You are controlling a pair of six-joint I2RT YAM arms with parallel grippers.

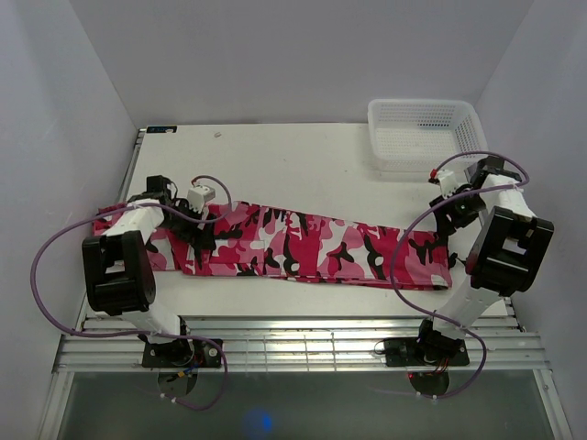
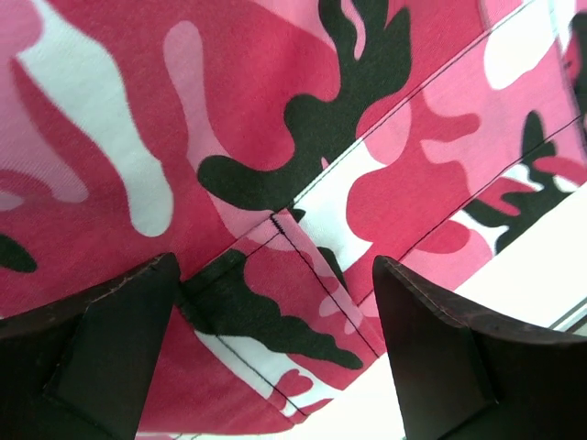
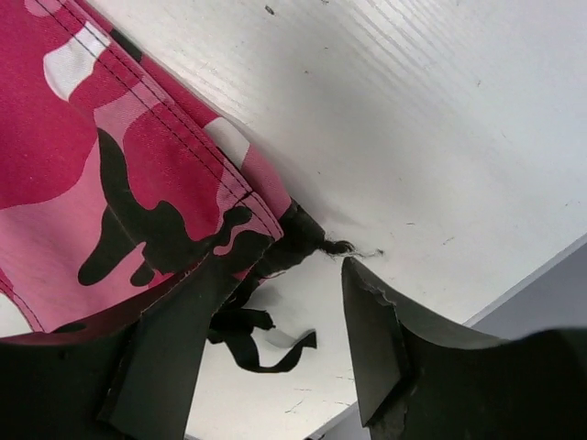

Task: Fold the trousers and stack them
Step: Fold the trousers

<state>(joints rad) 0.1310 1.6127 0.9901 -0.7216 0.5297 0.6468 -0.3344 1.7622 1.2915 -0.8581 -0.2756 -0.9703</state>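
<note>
Across the desk (image 1: 303, 165) the trousers (image 1: 293, 246) lie stretched flat, left to right. Watch the hem end: a black tie (image 3: 243, 332) and a loose thread sit right by my right claw (image 3: 289, 275), and if I lift off carelessly a finger could snag them and drag the leg crooked. That claw is parted and grips nothing, with the hem against one finger. My left claw (image 2: 275, 275) gapes wide over the cloth, empty. Closing here might pinch only the top layer.
</note>
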